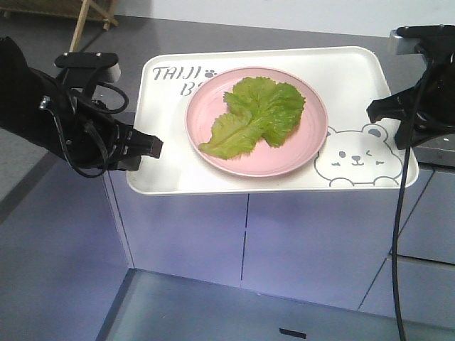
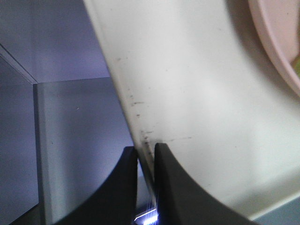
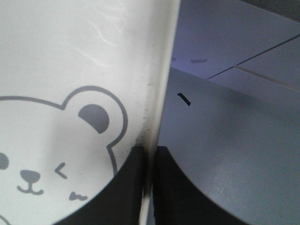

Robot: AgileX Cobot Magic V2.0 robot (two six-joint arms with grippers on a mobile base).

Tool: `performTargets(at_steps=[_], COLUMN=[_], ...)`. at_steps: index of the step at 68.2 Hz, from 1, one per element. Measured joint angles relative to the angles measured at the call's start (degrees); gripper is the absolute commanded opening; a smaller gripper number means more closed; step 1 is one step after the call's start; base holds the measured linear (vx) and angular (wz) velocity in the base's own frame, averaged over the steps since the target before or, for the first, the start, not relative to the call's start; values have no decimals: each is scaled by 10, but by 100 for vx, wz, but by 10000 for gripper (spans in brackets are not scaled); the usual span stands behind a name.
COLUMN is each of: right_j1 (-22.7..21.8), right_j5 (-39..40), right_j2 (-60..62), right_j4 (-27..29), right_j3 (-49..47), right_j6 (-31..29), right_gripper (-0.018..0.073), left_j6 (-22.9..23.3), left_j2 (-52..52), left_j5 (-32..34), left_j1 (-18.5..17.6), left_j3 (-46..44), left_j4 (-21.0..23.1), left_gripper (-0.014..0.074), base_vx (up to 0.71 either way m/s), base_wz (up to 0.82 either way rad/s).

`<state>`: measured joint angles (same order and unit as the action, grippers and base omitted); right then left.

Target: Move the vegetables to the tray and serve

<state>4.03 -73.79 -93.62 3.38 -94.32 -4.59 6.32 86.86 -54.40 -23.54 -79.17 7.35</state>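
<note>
Grip was closed at both ends: the left gripper pinched the left rim of the tray, and the right gripper pinched its right rim beside the bear. The vegetables lay on the pink plate in the tray's middle. Transfer looked done, and only carrying and serving seemed left.

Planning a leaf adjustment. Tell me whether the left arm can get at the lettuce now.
Probably not. The left tool grips the tray by its left rim, the right tool by its right rim, and the tray seems held by them alone. Nothing covers the lettuce on the pink plate.
</note>
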Motion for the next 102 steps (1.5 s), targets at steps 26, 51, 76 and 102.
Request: performTargets(at_steps=[26,51,76,102], right_j1=[0,0,0,0], right_j5=[0,0,0,0], right_j2=[0,0,0,0], right_j4=[0,0,0,0], right_j3=[0,0,0,0], right_j6=[0,0,0,0], right_gripper=[-6,-6,-6,-6], left_j6=[0,0,0,0], left_j2=[0,0,0,0], left_j5=[0,-1,-1,-1], left_j1=[0,0,0,0], left_j3=[0,0,0,0], left_j4=[0,0,1,1], left_gripper=[-6,-6,-6,-6], base_vx=[-3,7,12,14], base_wz=[-25,-14,-1,3])
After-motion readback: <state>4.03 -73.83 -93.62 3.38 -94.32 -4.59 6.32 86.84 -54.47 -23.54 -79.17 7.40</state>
